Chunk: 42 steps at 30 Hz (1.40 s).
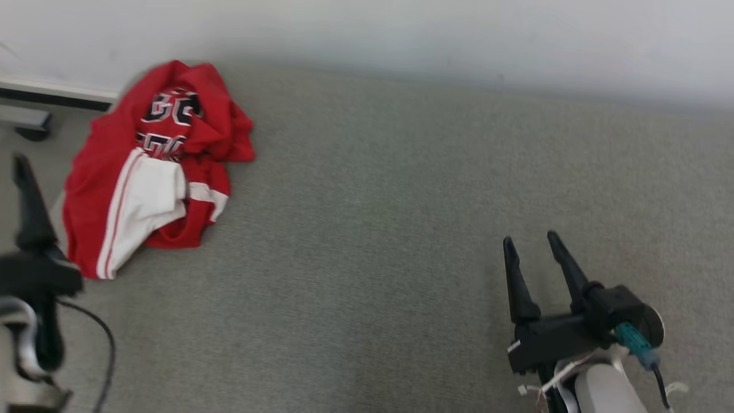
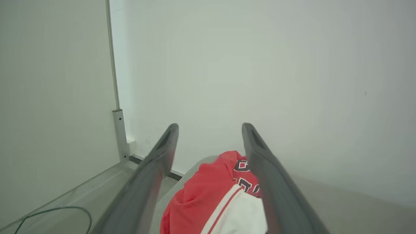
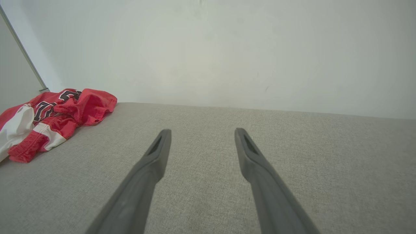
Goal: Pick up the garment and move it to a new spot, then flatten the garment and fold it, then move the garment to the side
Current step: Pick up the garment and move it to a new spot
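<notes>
**At the surface's [image 1: 373, 258] far left: garment [image 1: 155, 172] crumpled**

I saw it lying bunched by the wall [image 1: 401, 34]. The left gripper [image 2: 210, 128] hung just beside it, fingers apart, empty. The right gripper [image 1: 530, 240] stood well apart from it, fingers spread, empty.

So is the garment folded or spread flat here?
Neither: the garment lies crumpled in a heap, red and white layers bunched over each other.

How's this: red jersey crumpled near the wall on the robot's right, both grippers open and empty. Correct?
Wrong side: the head view shows the red jersey crumpled near the wall on the robot's left. Left gripper and right gripper are open and empty.
</notes>
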### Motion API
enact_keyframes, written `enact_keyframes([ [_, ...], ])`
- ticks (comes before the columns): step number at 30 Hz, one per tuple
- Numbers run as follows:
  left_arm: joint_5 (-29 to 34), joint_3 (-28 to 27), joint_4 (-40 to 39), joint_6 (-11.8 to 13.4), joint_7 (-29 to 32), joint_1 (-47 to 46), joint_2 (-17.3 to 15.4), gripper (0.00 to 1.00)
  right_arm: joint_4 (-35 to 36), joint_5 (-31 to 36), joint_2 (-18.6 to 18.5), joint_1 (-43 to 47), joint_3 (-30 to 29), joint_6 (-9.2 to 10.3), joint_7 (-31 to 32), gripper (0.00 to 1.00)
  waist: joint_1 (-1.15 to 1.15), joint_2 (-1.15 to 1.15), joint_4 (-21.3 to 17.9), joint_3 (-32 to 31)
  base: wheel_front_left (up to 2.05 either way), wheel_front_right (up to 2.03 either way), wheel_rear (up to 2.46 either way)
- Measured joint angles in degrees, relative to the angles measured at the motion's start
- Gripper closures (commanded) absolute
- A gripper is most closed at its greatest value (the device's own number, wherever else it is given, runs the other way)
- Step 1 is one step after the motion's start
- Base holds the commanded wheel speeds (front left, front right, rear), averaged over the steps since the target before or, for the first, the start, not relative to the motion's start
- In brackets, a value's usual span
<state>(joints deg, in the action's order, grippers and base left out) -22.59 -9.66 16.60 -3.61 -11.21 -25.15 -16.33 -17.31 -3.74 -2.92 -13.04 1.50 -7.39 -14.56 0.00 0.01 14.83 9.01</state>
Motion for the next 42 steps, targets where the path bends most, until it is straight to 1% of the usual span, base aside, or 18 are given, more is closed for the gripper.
enact_keyframes([
  [1, -1.12, -0.52, 0.44, -0.33, 0.91, -1.94, -0.87, 0.0, 0.63, 0.15, 0.0, -0.66, -0.16, 0.0, 0.01, 0.0, 0.0, 0.0, -0.66, 0.9, 0.0, 0.0, 0.0],
  [3, -1.48, -0.71, 1.47, -0.97, 2.54, -4.87, -3.22, 0.0, 1.98, 0.24, 0.0, -1.51, -0.44, -0.01, 0.15, 0.0, 0.01, 0.0, -2.02, 2.68, 0.0, 0.0, 0.0],
  [7, -2.27, -1.85, 4.43, -1.44, 5.71, -9.75, -7.75, 0.0, 4.02, -0.07, -0.02, -2.42, -1.03, 0.0, 0.13, 0.0, 0.01, 0.0, -4.93, 6.09, 0.0, 0.0, 0.0],
  [12, -4.23, -2.53, 10.27, -1.97, 9.83, -13.58, -11.41, 0.0, 6.05, -0.89, -0.03, -2.96, -0.93, 0.0, -0.08, 0.0, 0.01, 0.01, -8.93, 9.66, 0.0, 0.0, 0.0],
  [14, -4.07, -2.24, 13.18, -2.02, 10.99, -14.48, -12.67, 0.0, 6.47, -1.29, -0.03, -3.1, -0.87, 0.0, -0.09, 0.0, 0.01, 0.01, -10.46, 10.91, 0.0, 0.0, 0.0],
  [19, -5.27, -1.94, 21.82, -2.7, 13.18, -16.56, -14.55, 0.0, 7.23, -1.77, -0.05, -3.61, -0.64, -0.01, -0.16, 0.0, 0.01, 0.01, -13.77, 13.64, 0.0, 0.0, 0.0],
  [20, -5.27, -1.94, 21.82, -2.7, 13.18, -16.56, -14.55, 0.0, 7.23, -1.77, -0.05, -3.61, -0.64, -0.01, -0.16, 0.0, 0.01, 0.01, -13.77, 13.64, 0.0, 0.0, 0.0],
  [22, -5.27, -1.09, 25.59, -2.94, 15.3, -17.25, -15.12, 0.0, 7.44, -1.79, -0.05, -3.81, -0.63, -0.01, -0.18, 0.0, 0.01, 0.0, -14.86, 14.62, 0.0, 0.0, 0.0],
  [26, -4.61, -0.03, 32.16, -2.87, 16.3, -18.78, -16.62, 0.0, 7.61, -1.78, -0.05, -4.04, -0.86, -0.01, -0.34, 0.0, 0.01, 0.01, -16.5, 16.32, 0.0, 0.0, 0.0],
  [30, -4.82, 0.4, 37.74, -2.68, 17.15, -20.21, -16.78, 0.0, 7.57, -1.7, -0.05, -4.07, -1.09, -0.01, -0.35, 0.0, 0.01, 0.01, -17.58, 17.22, 0.0, 0.0, 0.0],
  [31, -4.76, 0.69, 38.72, -2.7, 17.15, -20.64, -16.88, 0.03, 7.54, -1.68, -0.07, -4.07, -1.16, -0.01, -0.36, 0.0, 0.01, 0.01, -17.7, 17.25, 0.0, 0.0, 0.0],
  [32, -4.69, 1.03, 39.65, -2.76, 17.13, -20.99, -16.99, 0.78, 7.51, -1.58, -0.04, -4.07, -1.19, -0.01, -0.36, 0.0, 0.0, 0.01, -17.74, 17.17, 0.0, 0.0, 0.0],
  [33, -4.78, 0.85, 40.19, -2.9, 16.11, -21.15, -16.92, 1.0, 7.5, -1.48, -0.04, -4.06, -1.27, 0.0, -0.36, 0.0, 0.0, 0.0, -17.71, 17.04, 0.0, 0.0, 0.0],
  [35, -4.82, 1.02, 41.38, -2.94, 14.35, -21.58, -16.73, 1.0, 7.5, -1.19, -0.05, -4.0, -1.38, 0.0, -0.41, 0.0, 0.0, 0.0, -17.5, 16.65, 0.0, 0.0, 0.0],
  [42, -5.59, 0.08, 41.13, -2.99, 3.13, -24.73, -16.11, 1.0, 7.39, -0.98, -0.04, -3.31, -1.44, 0.0, -0.31, 0.0, 0.0, 0.0, -16.29, 14.54, 0.0, 0.0, 0.0],
])
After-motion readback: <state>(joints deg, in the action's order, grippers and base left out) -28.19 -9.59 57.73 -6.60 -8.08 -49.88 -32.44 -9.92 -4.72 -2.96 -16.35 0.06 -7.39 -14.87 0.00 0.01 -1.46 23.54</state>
